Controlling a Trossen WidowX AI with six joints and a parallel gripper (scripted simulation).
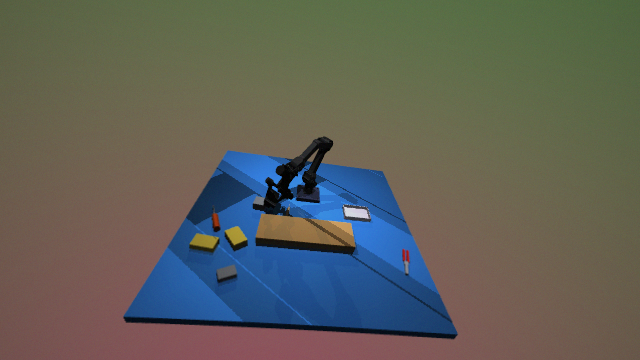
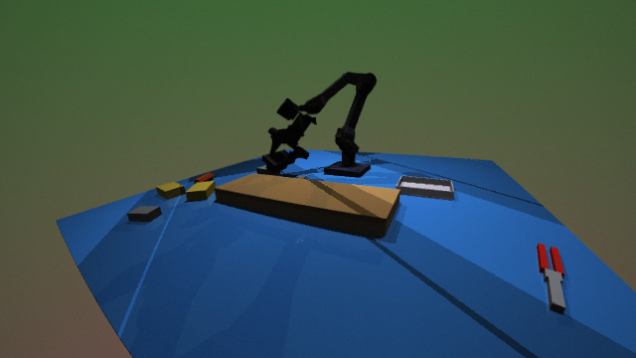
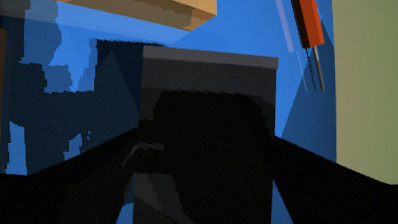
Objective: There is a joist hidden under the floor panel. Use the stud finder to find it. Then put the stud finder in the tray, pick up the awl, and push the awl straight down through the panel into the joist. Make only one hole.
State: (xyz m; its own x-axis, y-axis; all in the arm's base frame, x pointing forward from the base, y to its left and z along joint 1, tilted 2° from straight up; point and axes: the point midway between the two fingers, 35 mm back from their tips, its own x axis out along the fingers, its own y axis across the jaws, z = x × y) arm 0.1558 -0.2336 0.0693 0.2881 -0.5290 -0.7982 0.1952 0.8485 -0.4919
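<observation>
My gripper (image 1: pixel 274 198) (image 2: pixel 281 160) (image 3: pixel 205 138) is shut on a dark box, the stud finder (image 1: pixel 271 195) (image 2: pixel 274 162) (image 3: pixel 210 77). It holds the box tilted and low, behind the left end of the panel and off it. The tan floor panel (image 1: pixel 305 231) (image 2: pixel 308 195) (image 3: pixel 150 11) lies in the middle; the joist is hidden. A small tan-handled tool, seemingly the awl (image 1: pixel 288 210) (image 3: pixel 2 75), is behind the panel, mostly cut off in the wrist view. The pale tray (image 1: pixel 356 213) (image 2: pixel 425 188) holds nothing visible.
An orange-handled tool (image 1: pixel 216 221) (image 2: pixel 204 177) (image 3: pixel 310 25) and two yellow blocks (image 1: pixel 204 242) (image 1: pixel 236 237) lie left. A grey block (image 1: pixel 227 273) (image 2: pixel 144 214) is front left; another grey block (image 1: pixel 258 202) is beside the gripper. Red-handled pliers (image 1: pixel 406 261) (image 2: pixel 555 285) lie right.
</observation>
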